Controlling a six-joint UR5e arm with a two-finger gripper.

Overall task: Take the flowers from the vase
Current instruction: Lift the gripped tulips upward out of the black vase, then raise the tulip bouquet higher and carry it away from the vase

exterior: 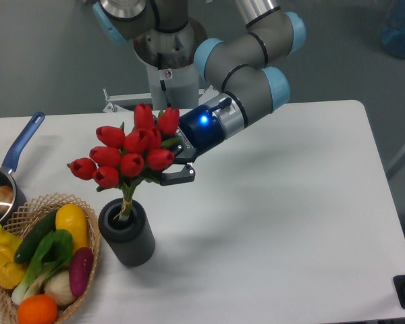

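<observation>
**A:** So what have we got on the table? We see the gripper (170,165) buried in the right side of the flowers (128,152), just under the red heads. Its jaws look clamped on the bunch among the leaves, one dark finger (177,177) poking out below the blooms.

**B:** Yeah, we read it the same way, it's pinching the bunch near the top of the stems. The tulips sit above the vase (127,233), leaning a bit to the left, and the pale stems (127,200) run down into the round mouth. We can't tell how deep the stem ends go, the rim hides that part.

**A:** Agreed. The vase itself stands upright on the white table (290,223), toward the front left, with nothing touching its smooth side except maybe the wicker basket (88,209) right next to it. Touching or just beside? We honestly can't say from this angle.

**B:** Same here. The basket holds a yellow pepper (71,226), a cucumber (34,244), some leafy green thing, a purple vegetable (80,271) and an orange (38,310) at the bottom edge.

**A:** And further left there's the steel pot with the blue handle (21,145), cut off by the frame edge. Something pale sits inside it.

**B:** The arm (246,74) reaches in from the top, elbow over the table's back edge, blue light glowing on the wrist.
</observation>
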